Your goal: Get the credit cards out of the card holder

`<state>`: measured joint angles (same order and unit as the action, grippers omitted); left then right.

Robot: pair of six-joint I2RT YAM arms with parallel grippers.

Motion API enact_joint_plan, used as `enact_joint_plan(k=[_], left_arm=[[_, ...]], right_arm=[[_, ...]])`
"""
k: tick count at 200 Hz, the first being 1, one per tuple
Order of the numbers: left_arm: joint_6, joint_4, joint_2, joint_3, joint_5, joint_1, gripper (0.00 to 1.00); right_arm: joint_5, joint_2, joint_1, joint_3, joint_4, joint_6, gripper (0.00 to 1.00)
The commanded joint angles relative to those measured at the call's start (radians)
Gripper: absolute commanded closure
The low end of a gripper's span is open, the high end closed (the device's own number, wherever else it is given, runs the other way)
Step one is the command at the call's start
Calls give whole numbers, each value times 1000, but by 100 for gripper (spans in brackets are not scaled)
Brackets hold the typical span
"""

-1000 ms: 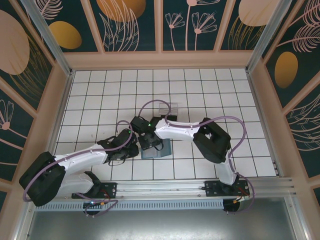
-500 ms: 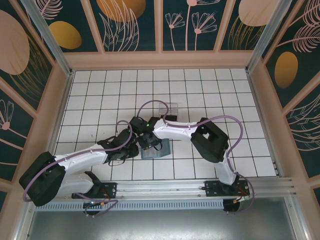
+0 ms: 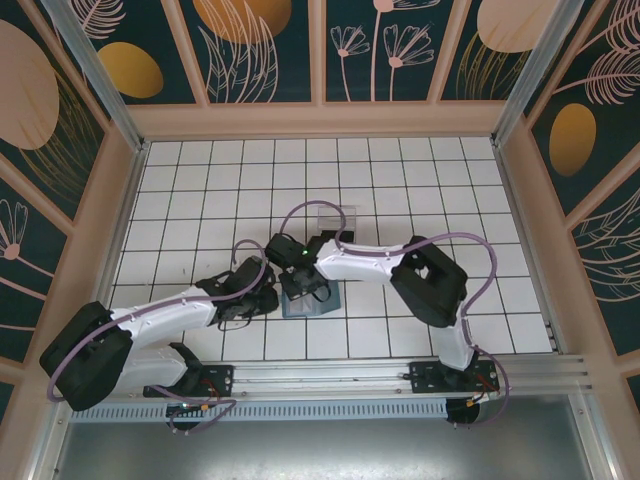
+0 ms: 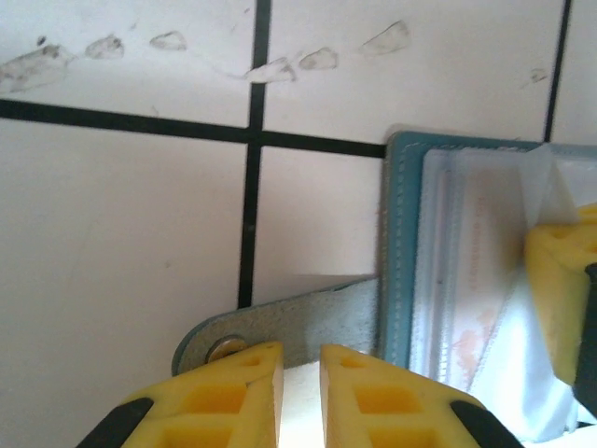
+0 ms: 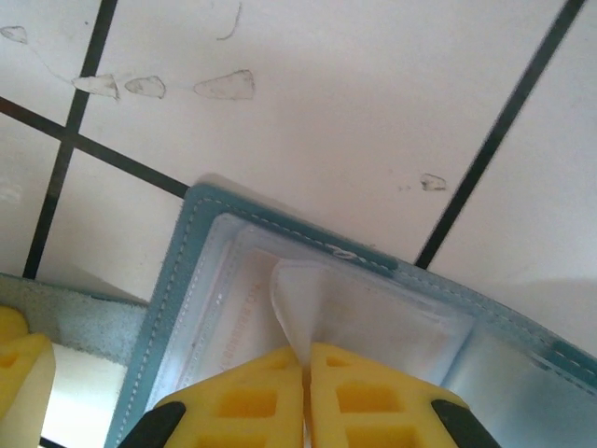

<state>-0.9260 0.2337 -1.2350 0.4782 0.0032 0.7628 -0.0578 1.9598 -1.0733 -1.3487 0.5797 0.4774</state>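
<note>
Right gripper (image 5: 305, 364) has snapped closed on the pale card (image 5: 312, 303) corner. Left gripper (image 4: 300, 364) nearest, part open at snap tab (image 4: 317, 313), pinning card holder (image 5: 191, 252) flat on tile (image 4: 121, 261). Risk: jaws caught sleeve plastic too, so pulling drags the holder.

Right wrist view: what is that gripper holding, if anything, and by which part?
The right gripper is shut on the corner of a pale sheet sticking out of the card holder; whether credit card or pocket film cannot be told.
</note>
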Motion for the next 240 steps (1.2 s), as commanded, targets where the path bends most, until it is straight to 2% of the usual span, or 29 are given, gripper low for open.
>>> enact_joint_plan(k=[1,64,89,169,204,240], left_arm=[[-8,-31,2,45,26,-6,82],[-15,-60,-92,121,119,1,82],[-18,-57,-135,157,140,4,81],[-1,21,-280,272,137,31,81],[10,83,-323,300,95,31,86],[23,82,-343,323,118,32,86]], right_arm=[[79,-114,35,126,-174,16,91],[347,-269,148,427,-561,73,91],[418,-310,186,516,-676,96,90],[543,-359,252,652,-849,107,89],[558,-367,263,676,-872,115,89],[568,-379,269,688,-885,118,88]])
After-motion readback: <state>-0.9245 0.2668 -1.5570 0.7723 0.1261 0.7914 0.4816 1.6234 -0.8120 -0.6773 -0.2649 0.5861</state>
